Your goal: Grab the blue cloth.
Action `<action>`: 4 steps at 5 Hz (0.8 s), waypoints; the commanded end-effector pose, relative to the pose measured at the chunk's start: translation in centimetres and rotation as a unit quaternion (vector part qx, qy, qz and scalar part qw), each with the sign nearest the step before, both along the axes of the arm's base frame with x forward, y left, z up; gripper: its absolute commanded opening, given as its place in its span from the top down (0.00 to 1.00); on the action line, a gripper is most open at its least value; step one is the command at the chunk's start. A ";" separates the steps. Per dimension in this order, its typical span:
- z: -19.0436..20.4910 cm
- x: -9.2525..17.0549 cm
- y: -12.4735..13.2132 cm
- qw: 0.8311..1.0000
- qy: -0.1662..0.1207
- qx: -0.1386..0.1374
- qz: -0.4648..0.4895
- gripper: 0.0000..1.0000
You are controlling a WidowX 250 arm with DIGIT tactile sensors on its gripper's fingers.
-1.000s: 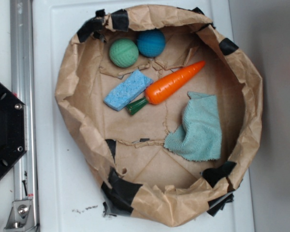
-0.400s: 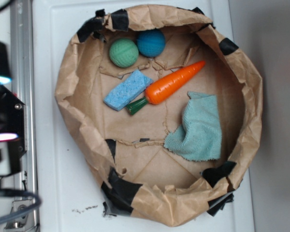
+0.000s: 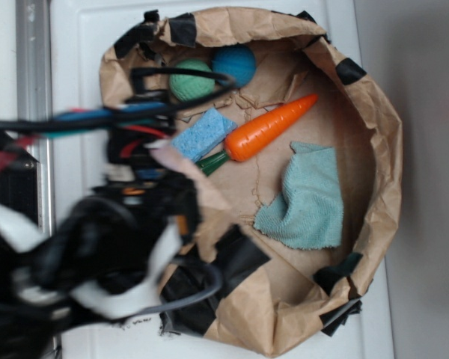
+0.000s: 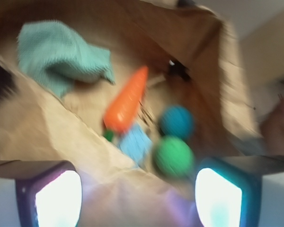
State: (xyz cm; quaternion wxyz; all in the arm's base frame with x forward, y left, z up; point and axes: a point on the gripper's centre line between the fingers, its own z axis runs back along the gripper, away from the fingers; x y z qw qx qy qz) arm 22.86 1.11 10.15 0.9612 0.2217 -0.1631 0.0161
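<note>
Since the earlier frame, your arm has swung in over the bag's left rim. Gripper spread wide, empty. Cloth lies at bag's right, long axis up-down; carrot, sponge and two balls share the bag.

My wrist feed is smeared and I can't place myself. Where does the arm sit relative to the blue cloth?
Observer: In the exterior view the arm hangs, blurred, over the lower-left rim of the paper bowl. The blue cloth lies across the bowl, by the wall on the picture's right.
Operator: Anything lying between us?
Observer: The bowl's rim, bent inward, then bare paper floor, as far as the arm leaves it visible. The carrot and sponge lie higher in the picture, apart from the cloth.
Operator: How close is the cloth to the rim?
Observer: Its lower edge ends just short of a black tape patch on the rim.
</note>
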 end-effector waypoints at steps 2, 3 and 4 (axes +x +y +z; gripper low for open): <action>7.8 3.0 1.3 0.980 -0.028 -0.198 -0.025 0.00; 10.1 2.1 1.8 0.970 -0.028 -0.242 -0.019 0.00; 10.7 1.8 3.2 0.957 -0.032 -0.288 0.020 0.00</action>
